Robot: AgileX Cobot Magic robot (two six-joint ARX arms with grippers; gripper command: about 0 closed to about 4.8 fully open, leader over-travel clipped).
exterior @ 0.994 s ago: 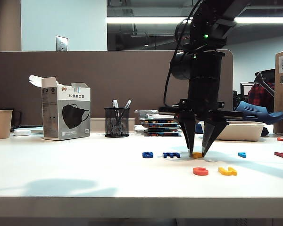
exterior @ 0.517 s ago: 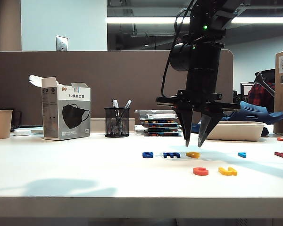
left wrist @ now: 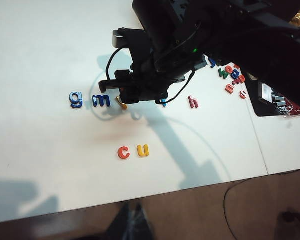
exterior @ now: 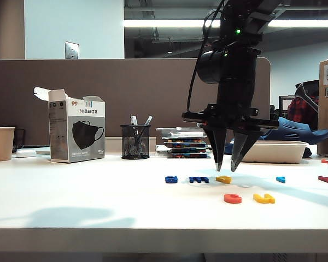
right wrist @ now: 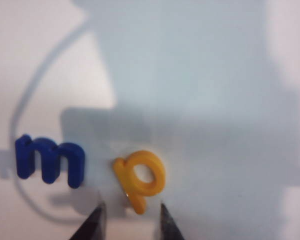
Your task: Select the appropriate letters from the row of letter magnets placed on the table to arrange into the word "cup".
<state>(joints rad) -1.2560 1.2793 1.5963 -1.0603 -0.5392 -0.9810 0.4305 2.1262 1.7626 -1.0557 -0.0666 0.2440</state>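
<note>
My right claw (exterior: 225,166) hangs apart and empty just above the yellow "p" (right wrist: 140,179), which lies flat on the worktop (exterior: 71,202) beside the blue "m" (right wrist: 50,161); light, stiff and thin, it probably wants pinching across its edges.

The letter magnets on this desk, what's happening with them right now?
A two-armed robot is spelling "cup". The red c and yellow u already sit side by side near the front of the table. The right hand hovers, open and empty, just above the yellow p, which lies flat in the back row beside the dark blue m and g. The left hand is out of view.
</note>
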